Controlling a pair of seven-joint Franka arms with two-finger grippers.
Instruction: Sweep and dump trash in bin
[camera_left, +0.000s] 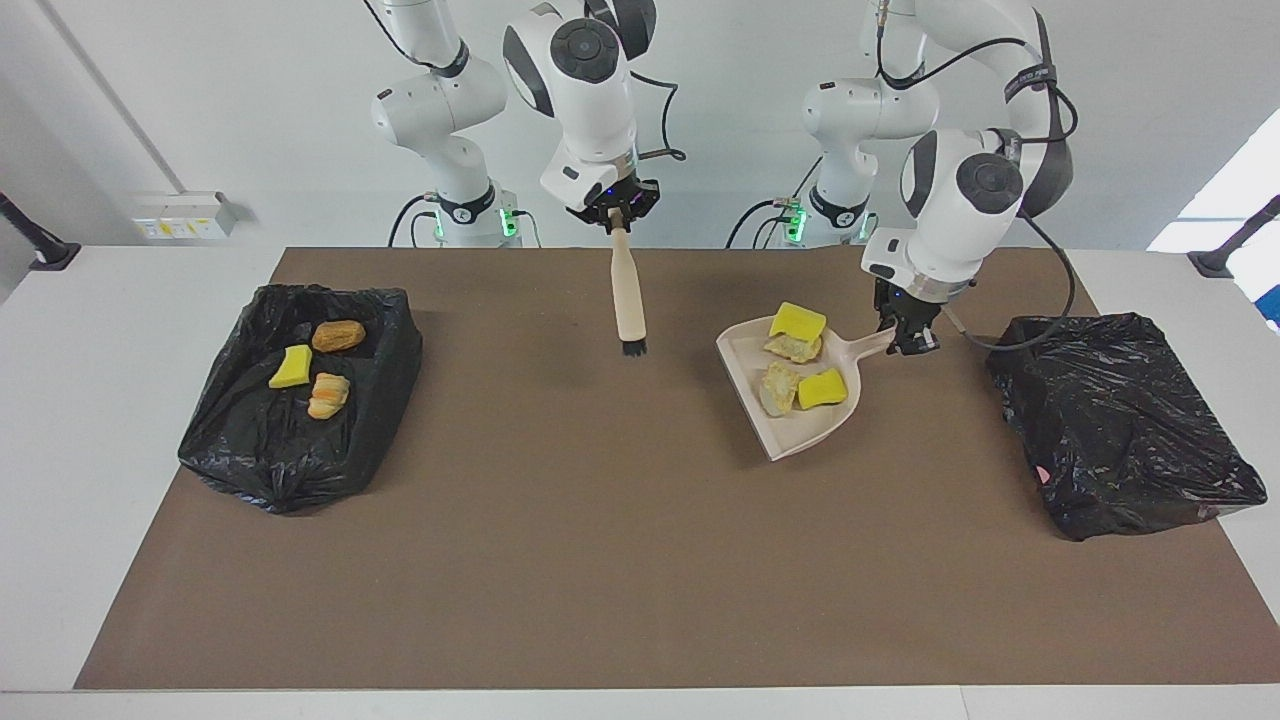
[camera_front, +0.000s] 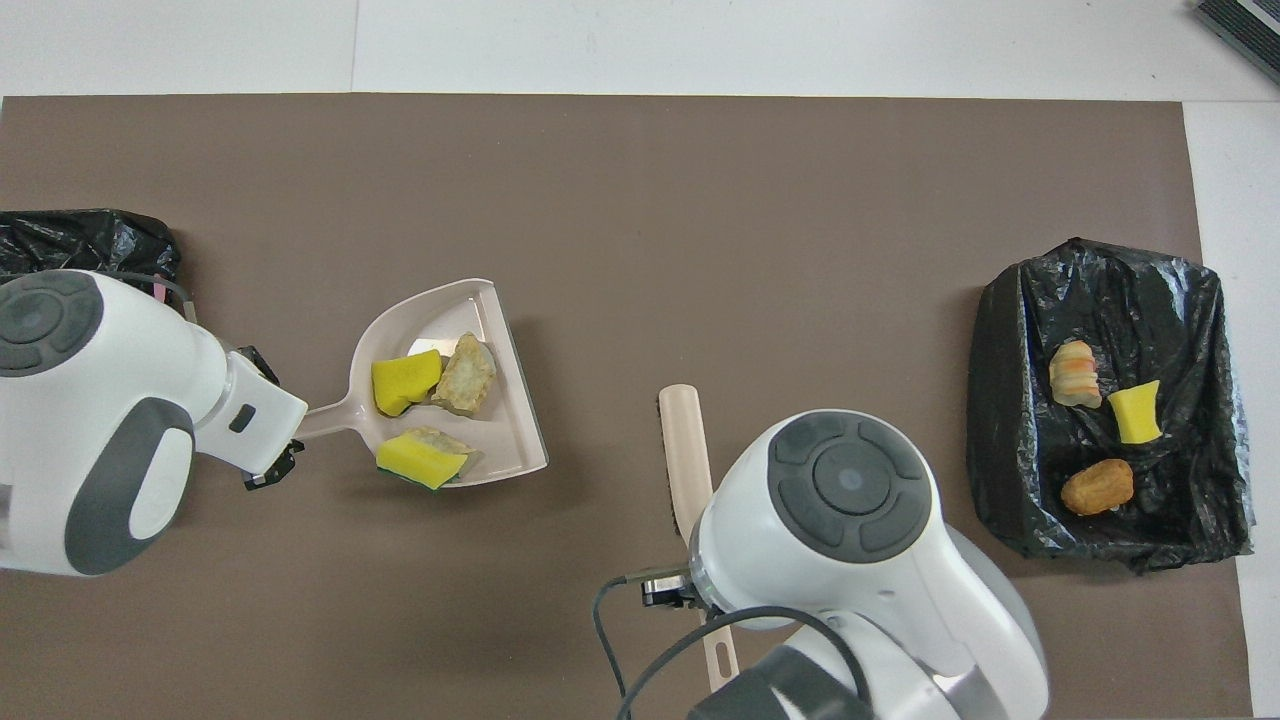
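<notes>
My left gripper (camera_left: 905, 335) is shut on the handle of the beige dustpan (camera_left: 800, 435) and seems to hold it well above the brown mat. The pan carries several pieces of trash: two yellow sponge chunks (camera_left: 797, 320) and two tan bread-like lumps (camera_left: 778, 388). They also show in the overhead view (camera_front: 405, 382). My right gripper (camera_left: 618, 212) is shut on the top of a beige brush (camera_left: 628, 290), which hangs bristles down over the middle of the mat. In the overhead view my right wrist hides that gripper.
A black-bagged bin (camera_left: 250, 440) at the right arm's end holds three scraps (camera_left: 291, 368). A second black-bagged bin (camera_left: 1110, 420) stands at the left arm's end, beside the dustpan, with no scraps showing in it. The brown mat (camera_left: 600, 560) covers the table.
</notes>
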